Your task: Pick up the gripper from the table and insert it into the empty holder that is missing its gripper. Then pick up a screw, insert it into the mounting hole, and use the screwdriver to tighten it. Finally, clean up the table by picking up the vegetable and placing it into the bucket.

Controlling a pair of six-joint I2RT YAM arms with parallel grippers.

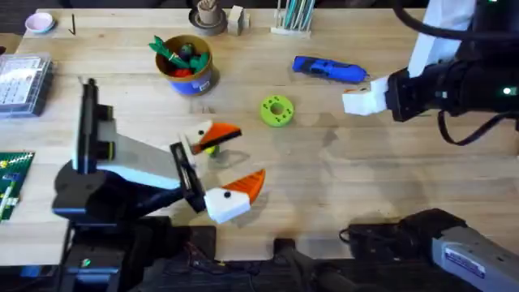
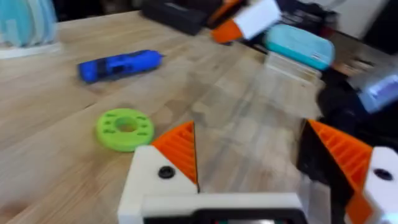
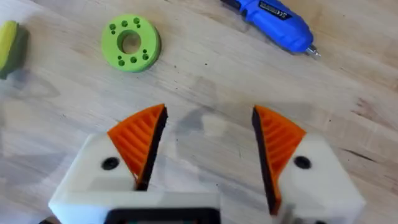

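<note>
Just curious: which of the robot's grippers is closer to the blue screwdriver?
The right. The right gripper hangs open just beside the screwdriver, at its tip end. The left gripper is open too, well away past the green disc, near the vegetable.

Even, bright, diffuse lighting across the pale wooden table (image 1: 340,170); no hard glare. Shadows soft and short: a faint grey patch beside the flat bright green disc (image 1: 276,111), a dim smudge under the bright blue pen-shaped screwdriver (image 1: 328,70). Overhead view: foreground arm housings dark and blurred. Left wrist view soft throughout, far background clutter smeared. Right wrist view sharper on the wood grain; the small yellow-green oblong vegetable (image 3: 9,41) blurs at the frame edge.
</note>
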